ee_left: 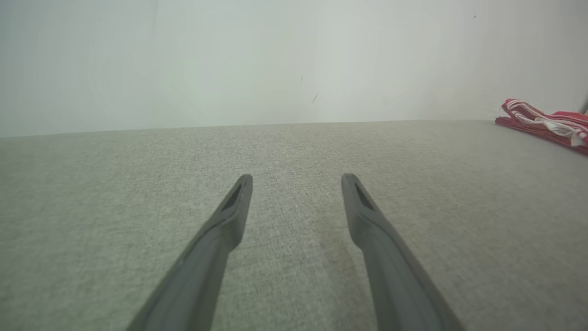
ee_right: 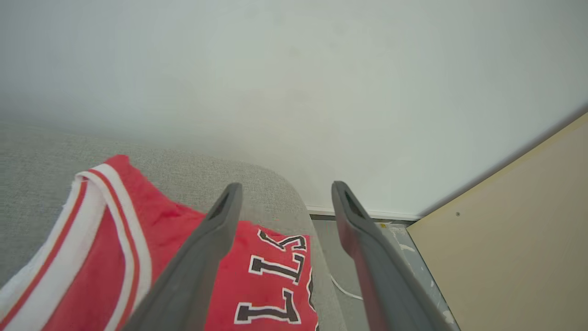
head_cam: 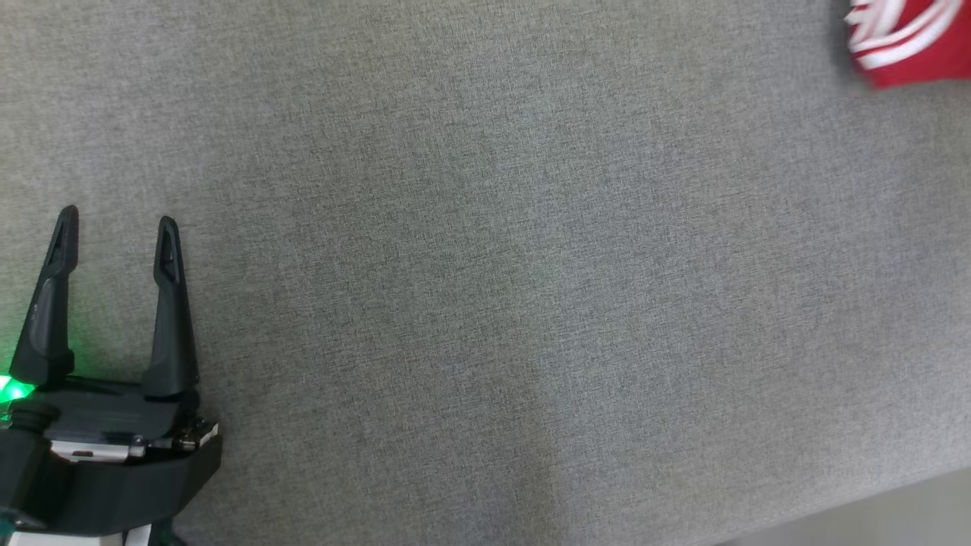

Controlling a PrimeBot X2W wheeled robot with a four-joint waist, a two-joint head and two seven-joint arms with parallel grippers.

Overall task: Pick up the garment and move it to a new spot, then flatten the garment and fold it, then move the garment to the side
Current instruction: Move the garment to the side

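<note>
The garment (ee_right: 161,230) is red, with white-striped trim and black-and-white lettering.

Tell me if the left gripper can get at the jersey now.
Probably not easily: nothing blocks the way, but the open left gripper sits near left and the jersey lies far across the grey surface.

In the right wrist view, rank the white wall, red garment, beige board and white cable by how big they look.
1. white wall
2. red garment and beige board: about alike, so left unranked
3. white cable
</note>
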